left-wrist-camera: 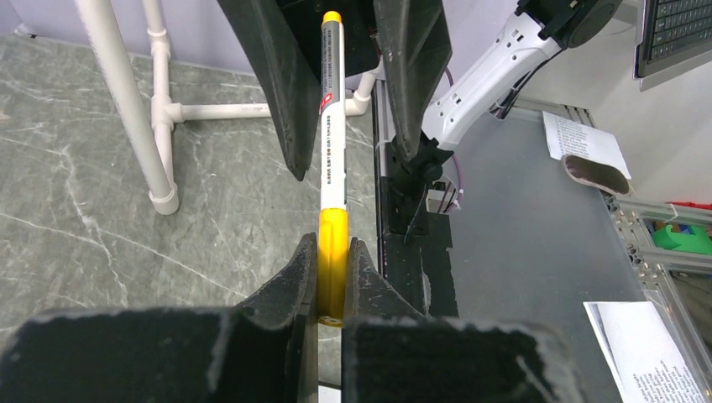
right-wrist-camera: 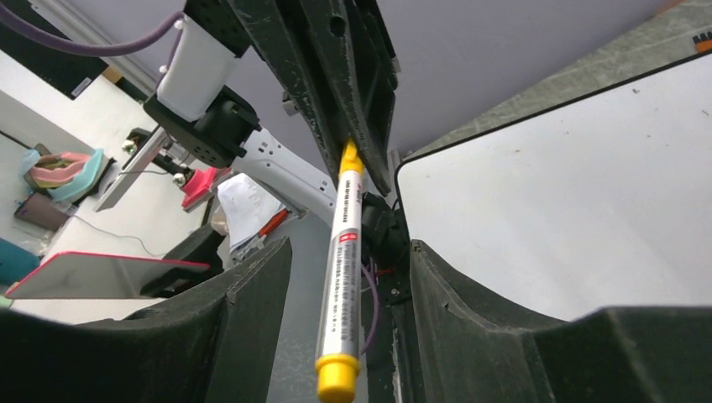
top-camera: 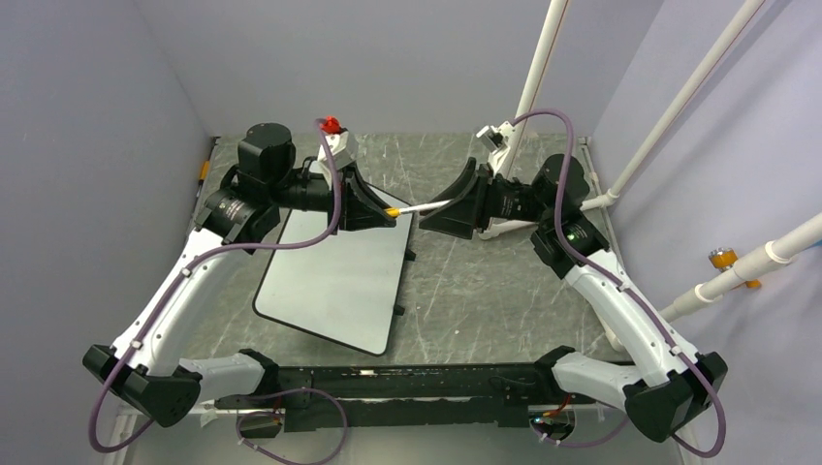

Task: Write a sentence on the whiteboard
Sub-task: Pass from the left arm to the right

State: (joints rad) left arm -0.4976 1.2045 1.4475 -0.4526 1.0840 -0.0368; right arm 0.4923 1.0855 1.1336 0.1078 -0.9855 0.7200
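Observation:
The whiteboard [top-camera: 334, 281] lies flat on the table left of centre, and its face is blank. No sentence shows on it. A white marker [top-camera: 424, 206] with yellow ends hangs level above the board's far right corner. My left gripper [top-camera: 386, 215] is shut on the marker's yellow cap [left-wrist-camera: 332, 252]. My right gripper [top-camera: 444, 207] is open, with its fingers [right-wrist-camera: 252, 311] on either side of the marker's barrel [right-wrist-camera: 344, 269] and not touching it. The board's corner also shows in the right wrist view [right-wrist-camera: 571, 193].
White PVC pipes [top-camera: 543, 68] stand at the back right, with a pipe frame on the table [left-wrist-camera: 159, 109]. Small black clips [top-camera: 399, 310] stick out from the board's right edge. The grey marbled table [top-camera: 485, 281] spreads right of the board.

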